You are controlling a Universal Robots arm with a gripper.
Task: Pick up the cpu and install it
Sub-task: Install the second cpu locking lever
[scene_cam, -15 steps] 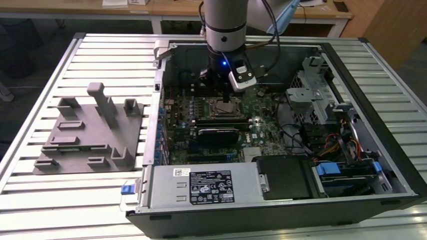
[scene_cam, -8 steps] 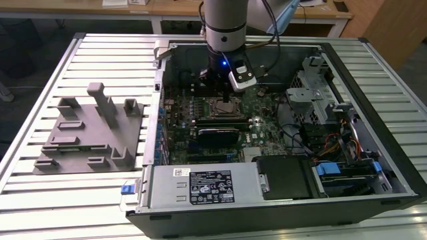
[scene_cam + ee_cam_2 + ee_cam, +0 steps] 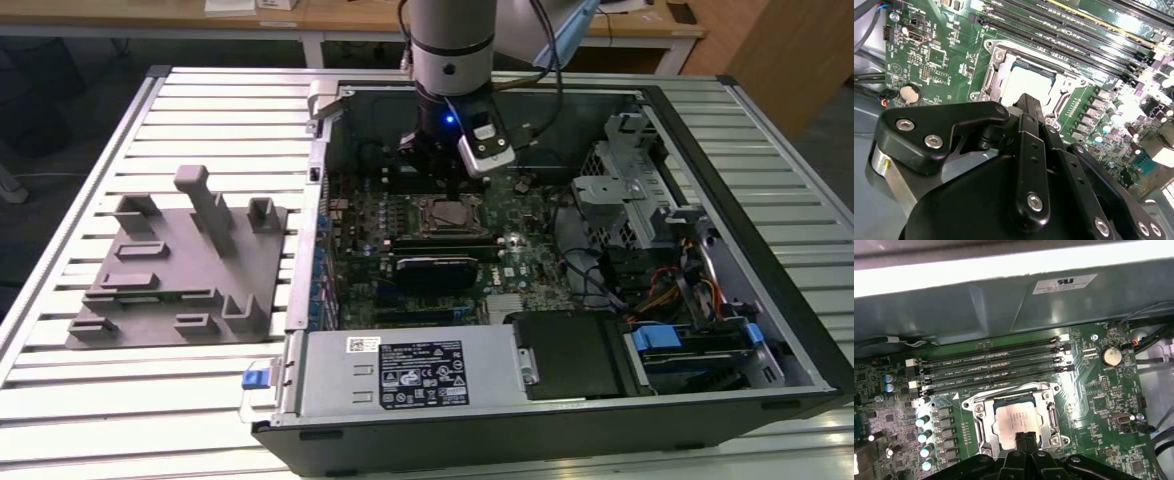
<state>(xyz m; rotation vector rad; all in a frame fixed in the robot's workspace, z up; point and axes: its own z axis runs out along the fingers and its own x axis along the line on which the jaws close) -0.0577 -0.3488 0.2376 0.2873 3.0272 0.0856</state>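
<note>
Cpu (image 3: 1018, 419) pale silver-white; motherboard (image 3: 1099, 400) green; gripper (image 3: 1026, 107) black; tray (image 3: 174, 265) grey, at 9 o'clock from case (image 3: 787, 300), black.

in the first wrist view the cpu (image 3: 1016, 418) lies flat in the metal-framed socket (image 3: 1050, 415) on the green motherboard (image 3: 1094, 395). the gripper (image 3: 1025, 437) sits just over the chip's near edge, jaws pressed together. four dark memory slots (image 3: 994, 365) run beside the socket, with a coin battery (image 3: 1111, 356) nearby.

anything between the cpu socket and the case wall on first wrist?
Yes: in the first wrist view, four parallel memory slots on the motherboard lie between the cpu and the case wall.
</note>
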